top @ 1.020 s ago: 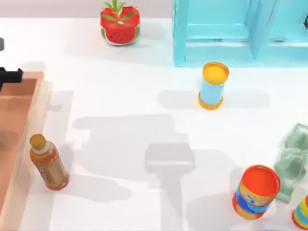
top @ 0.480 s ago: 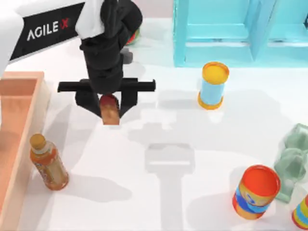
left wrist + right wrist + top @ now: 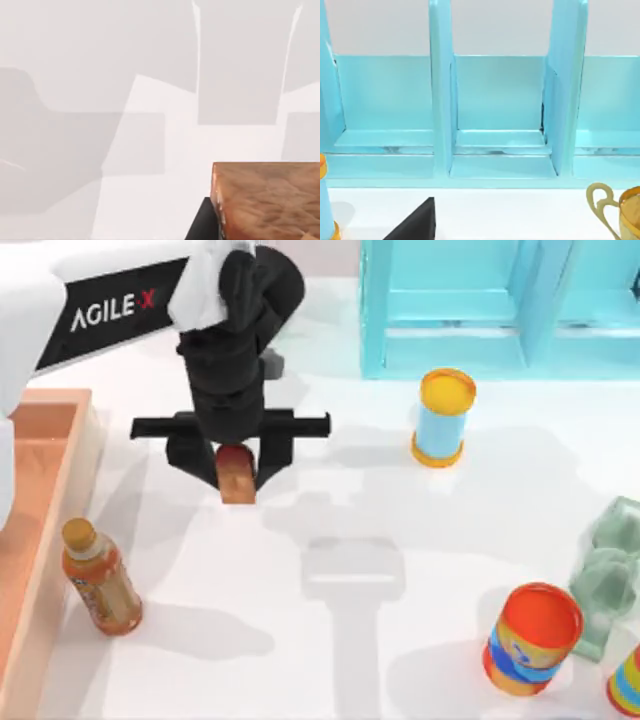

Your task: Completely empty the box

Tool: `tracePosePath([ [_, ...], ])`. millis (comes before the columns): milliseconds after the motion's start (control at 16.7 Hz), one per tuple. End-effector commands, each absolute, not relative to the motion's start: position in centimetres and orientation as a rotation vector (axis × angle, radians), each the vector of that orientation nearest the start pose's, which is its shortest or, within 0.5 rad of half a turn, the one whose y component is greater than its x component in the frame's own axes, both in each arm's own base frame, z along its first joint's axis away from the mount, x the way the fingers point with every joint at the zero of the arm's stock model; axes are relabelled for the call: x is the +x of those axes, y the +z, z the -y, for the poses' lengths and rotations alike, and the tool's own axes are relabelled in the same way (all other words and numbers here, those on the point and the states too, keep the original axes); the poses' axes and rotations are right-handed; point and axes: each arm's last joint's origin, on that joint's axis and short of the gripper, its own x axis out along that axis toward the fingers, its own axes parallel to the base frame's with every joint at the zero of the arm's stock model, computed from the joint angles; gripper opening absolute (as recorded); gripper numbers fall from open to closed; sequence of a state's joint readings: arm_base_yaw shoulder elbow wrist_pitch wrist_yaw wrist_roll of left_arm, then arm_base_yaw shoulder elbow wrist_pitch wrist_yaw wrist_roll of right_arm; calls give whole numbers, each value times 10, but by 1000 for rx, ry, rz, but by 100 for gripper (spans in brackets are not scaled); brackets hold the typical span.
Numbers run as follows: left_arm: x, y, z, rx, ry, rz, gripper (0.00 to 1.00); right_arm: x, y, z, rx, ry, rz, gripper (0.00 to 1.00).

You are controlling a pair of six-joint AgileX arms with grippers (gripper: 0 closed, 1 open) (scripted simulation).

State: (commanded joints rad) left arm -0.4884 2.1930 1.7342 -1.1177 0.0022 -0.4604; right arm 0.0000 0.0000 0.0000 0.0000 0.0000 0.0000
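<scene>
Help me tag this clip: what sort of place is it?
Likely a simulated tabletop test bench: a plain white table, scattered props like the turquoise shelf, and the left gripper carrying a brown bottle.

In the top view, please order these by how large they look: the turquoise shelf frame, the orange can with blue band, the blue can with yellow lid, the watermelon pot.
1. Turquoise shelf frame, largest.
2. Orange can.
3. Blue can and watermelon pot: unsure, since the left arm covers most of the pot.

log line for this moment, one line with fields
left gripper: shut on brown bottle, above table, right of box | second bottle: upright on table beside box | right arm: facing turquoise shelf
</scene>
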Motion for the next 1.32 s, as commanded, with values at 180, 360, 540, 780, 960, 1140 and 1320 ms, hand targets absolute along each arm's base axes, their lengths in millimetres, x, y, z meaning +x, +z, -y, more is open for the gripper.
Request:
tracePosePath([
  [180,380,145,197,11,-19,-1557,0,106,160,1,0,0,0,100],
  [360,378,127,197,17,-14,-1569,0,106,160,1,0,0,0,100],
  [540,378,127,197,17,-14,-1569,0,106,160,1,0,0,0,100],
  [780,378,127,197,17,-14,-1569,30,106,160,1,0,0,0,100],
  [960,378,127,197,17,-14,-1569,53,106,160,1,0,0,0,100],
  [1140,378,127,197,17,-14,-1569,75,106,160,1,0,0,0,100],
  [1320,378,127,197,17,-14,-1569,98,106,160,1,0,0,0,100],
])
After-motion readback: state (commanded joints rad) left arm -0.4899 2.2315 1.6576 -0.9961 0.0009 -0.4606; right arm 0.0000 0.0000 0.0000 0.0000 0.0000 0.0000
